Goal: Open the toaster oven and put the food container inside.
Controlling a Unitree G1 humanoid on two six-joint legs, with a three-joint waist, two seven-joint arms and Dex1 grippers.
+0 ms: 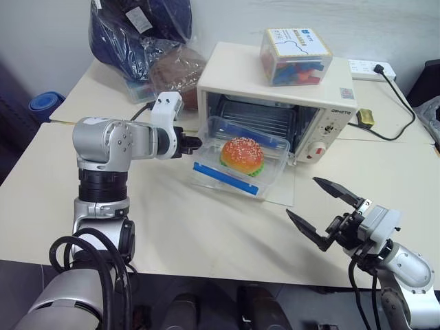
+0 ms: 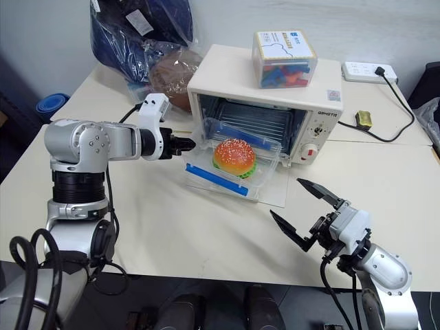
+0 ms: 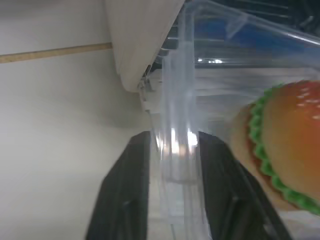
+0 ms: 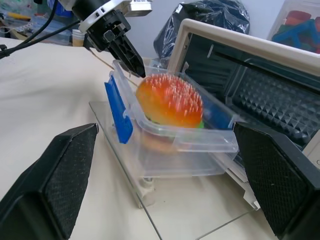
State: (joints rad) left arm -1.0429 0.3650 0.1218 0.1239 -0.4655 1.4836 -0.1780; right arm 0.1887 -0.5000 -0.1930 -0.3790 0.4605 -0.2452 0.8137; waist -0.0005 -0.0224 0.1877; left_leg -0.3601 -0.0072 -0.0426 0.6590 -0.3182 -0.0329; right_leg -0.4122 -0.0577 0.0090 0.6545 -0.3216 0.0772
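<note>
Container (image 1: 240, 159), a clear shallow box with blue side clips and an orange sesame burger (image 1: 242, 155) inside, sits tilted at the mouth of the oven (image 1: 275, 96), its far end reaching into the opening and its near end on the lowered glass door (image 1: 282, 194), which lies flat on the table (image 1: 206, 227). One blue clip faces the robot along the near long side. At the box's left short end the left gripper (image 1: 194, 144) reaches in from the side, and the left wrist view shows its two black fingers (image 3: 125, 200) set on either side of the clear plastic rim, close against it; whether they are pressing it or have let go I cannot tell. Inside the cream-white oven the wire rack shows behind the box, and a red knob sits on the control panel at its right. A taller clear box of colourful pieces (image 1: 295, 56) stands on the oven's top. The right gripper (image 1: 322, 210) hovers above the table's near edge, well apart from the container, its fingers spread wide and holding nothing.
</note>
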